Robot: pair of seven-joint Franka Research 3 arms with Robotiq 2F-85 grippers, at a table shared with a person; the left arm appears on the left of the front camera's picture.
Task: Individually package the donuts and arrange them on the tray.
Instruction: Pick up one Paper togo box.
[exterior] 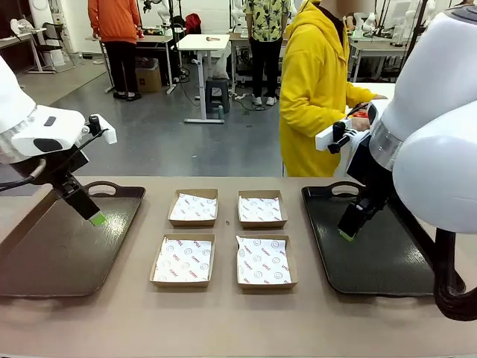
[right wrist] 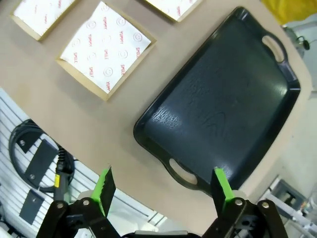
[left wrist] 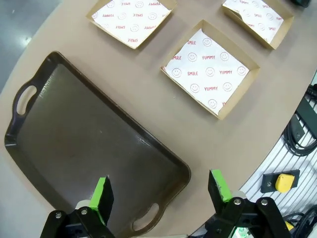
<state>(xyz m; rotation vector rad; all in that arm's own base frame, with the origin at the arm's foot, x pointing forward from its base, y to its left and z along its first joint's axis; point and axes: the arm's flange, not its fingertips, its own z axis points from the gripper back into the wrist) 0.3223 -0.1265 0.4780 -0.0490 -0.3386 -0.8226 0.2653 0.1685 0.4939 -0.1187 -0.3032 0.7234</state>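
**Desk:** What is nearest, at the bottom of the front view?

**Caption:** A bare strip of tan table. Just past it, at centre frame, four shallow cardboard boxes lined with printed white paper stand two by two. They are the near-left box, near-right box, far-left box and far-right box. Each is apart from its neighbours, and only paper shows inside.

**Desk:** And on either side?

**Caption:** A dark brown tray lies at lower left and a black tray at lower right, both flat on the table with handles cut into their ends.

**Desk:** The arms?

**Caption:** The left gripper hangs over the brown tray at middle left of the front view. In its wrist view the jaws are spread wide with nothing between the green pads. The right gripper hangs over the left part of the black tray, jaws likewise released and holding nothing.

**Desk:** Where are the donuts?

**Caption:** Cannot tell. Across the table at upper right, a person in a yellow hooded coat stands turned toward the right edge. A small red object shows by the person's hand, largely hidden by the right arm and too small to make out.

**Desk:** Farther back?

**Caption:** A grey floor, a white table at top centre, and two more people standing along the top of the frame.
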